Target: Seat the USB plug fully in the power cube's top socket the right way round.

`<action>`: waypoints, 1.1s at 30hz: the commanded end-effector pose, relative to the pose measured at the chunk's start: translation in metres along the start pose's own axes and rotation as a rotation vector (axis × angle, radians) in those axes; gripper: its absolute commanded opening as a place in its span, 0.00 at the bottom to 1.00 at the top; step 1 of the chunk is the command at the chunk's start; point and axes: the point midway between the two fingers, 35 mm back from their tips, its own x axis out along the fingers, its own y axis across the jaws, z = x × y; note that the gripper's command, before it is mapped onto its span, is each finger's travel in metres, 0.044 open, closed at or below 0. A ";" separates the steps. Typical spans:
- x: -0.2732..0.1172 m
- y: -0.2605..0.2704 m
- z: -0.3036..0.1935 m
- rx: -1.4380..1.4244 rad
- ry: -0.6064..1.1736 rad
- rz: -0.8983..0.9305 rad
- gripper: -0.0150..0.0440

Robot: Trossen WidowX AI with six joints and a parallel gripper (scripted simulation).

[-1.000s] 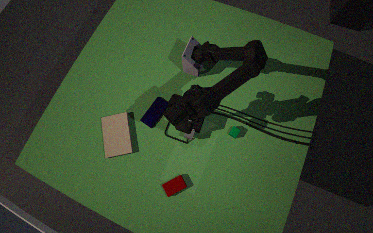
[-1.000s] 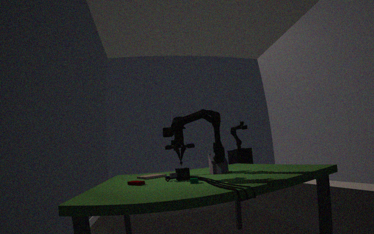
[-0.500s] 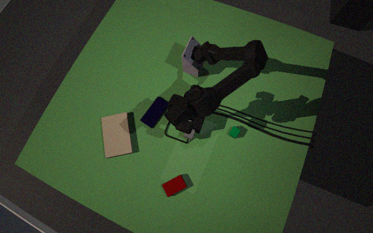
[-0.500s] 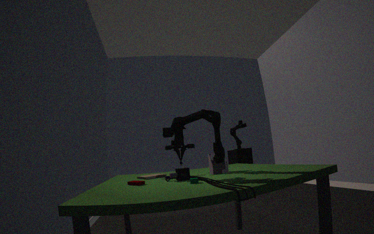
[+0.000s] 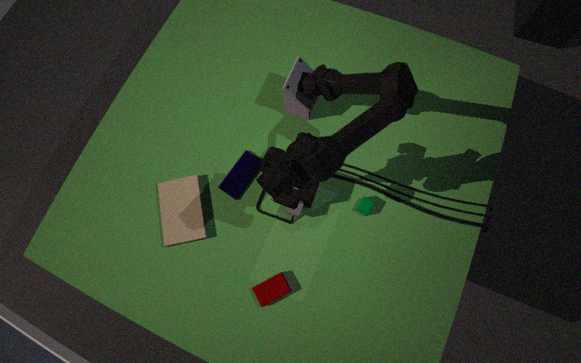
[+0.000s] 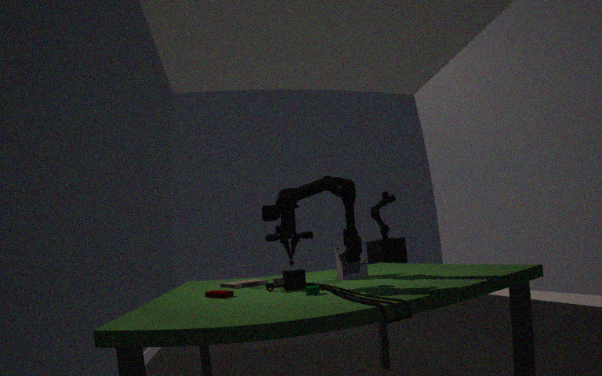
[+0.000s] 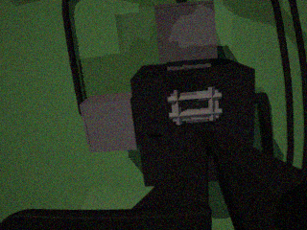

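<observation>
Claw (image 6: 291, 261) (image 7: 206, 145) closed on USB plug (image 6: 290, 267), just above power cube (image 6: 293, 280) (image 7: 149, 115). Pale end points down, long axis roughly upright. Wrist view: plug too dark; which way round, cannot tell.

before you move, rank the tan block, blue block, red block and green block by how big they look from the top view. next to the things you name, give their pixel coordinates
1. tan block (image 5: 181, 210)
2. blue block (image 5: 240, 174), partly covered by the arm, or red block (image 5: 271, 290): too alike to rank surely
3. green block (image 5: 365, 206) (image 6: 313, 290)
</observation>
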 end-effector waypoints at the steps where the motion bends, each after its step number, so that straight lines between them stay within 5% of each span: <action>1: 0.001 -0.001 0.000 0.002 -0.006 -0.003 0.25; 33: 0.005 -0.001 0.002 0.001 -0.035 -0.003 0.25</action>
